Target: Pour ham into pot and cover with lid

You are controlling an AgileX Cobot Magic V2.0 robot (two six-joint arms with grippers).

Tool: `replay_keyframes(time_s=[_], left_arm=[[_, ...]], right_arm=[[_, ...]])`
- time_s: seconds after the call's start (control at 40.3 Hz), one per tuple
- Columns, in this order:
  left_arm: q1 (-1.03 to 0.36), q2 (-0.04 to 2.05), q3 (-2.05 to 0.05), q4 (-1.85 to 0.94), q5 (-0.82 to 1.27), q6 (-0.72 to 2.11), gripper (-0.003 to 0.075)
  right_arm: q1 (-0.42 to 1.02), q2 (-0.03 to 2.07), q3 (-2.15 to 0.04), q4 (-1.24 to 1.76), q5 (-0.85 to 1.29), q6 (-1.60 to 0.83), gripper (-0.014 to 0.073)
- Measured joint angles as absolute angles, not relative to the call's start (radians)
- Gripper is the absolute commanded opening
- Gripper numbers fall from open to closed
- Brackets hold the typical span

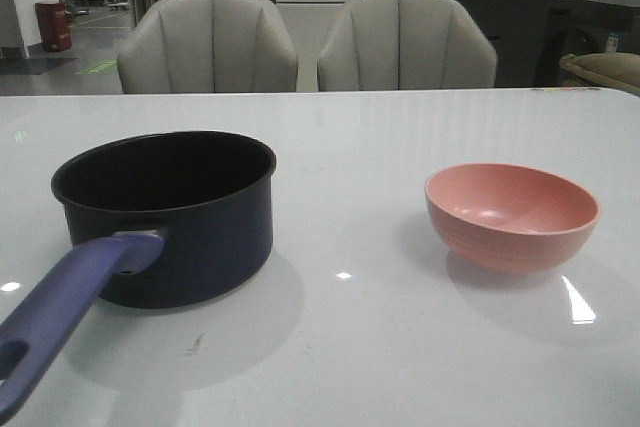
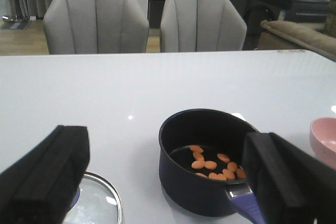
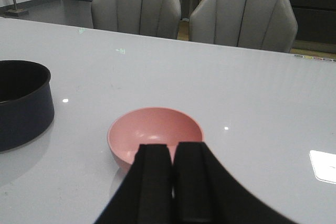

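Observation:
The dark navy pot [image 1: 200, 237] stands on the left of the white table, its purplish-blue handle [image 1: 60, 307] pointing toward me. In the left wrist view several orange-pink ham slices [image 2: 212, 165] lie on the bottom of the pot [image 2: 184, 187]. The glass lid [image 2: 100, 203] lies flat on the table beside the pot, its knob mostly hidden behind a finger. My left gripper [image 2: 167, 153] is wide open and empty, near the pot and lid. My right gripper [image 3: 173, 150] is shut and empty, just short of the empty pink bowl [image 3: 157, 127]. No gripper shows in the front view.
The pink bowl [image 1: 512, 215] sits on the right of the table [image 1: 350, 147], well apart from the pot. Two grey chairs [image 1: 207, 42] [image 1: 405, 42] stand behind the table's far edge.

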State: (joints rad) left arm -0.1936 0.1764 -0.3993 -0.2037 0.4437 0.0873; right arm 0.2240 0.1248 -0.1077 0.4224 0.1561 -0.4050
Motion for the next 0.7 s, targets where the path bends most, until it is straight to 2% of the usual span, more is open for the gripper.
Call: replay_keyframes(time_s=[0.099,0.323,0.695], left_arm=[[-0.194,0.227,-0.437,-0.192,0.480,0.087,0.0692],[-0.176,0.407,-0.526,-0.174,0.547,0.086,0.0691],[0.039,0.786,-0.645,-0.163,0.627,0.021,0.0691]], right_arm=[[0.224,0.125,-0.108,0.422,0.156,-0.405,0.0150],[0.224,0.125,-0.108,0.424,0.154,-0.405,0.0150],[0.224,0.125,-0.108,0.424,0.156,-0.405,0.0150]])
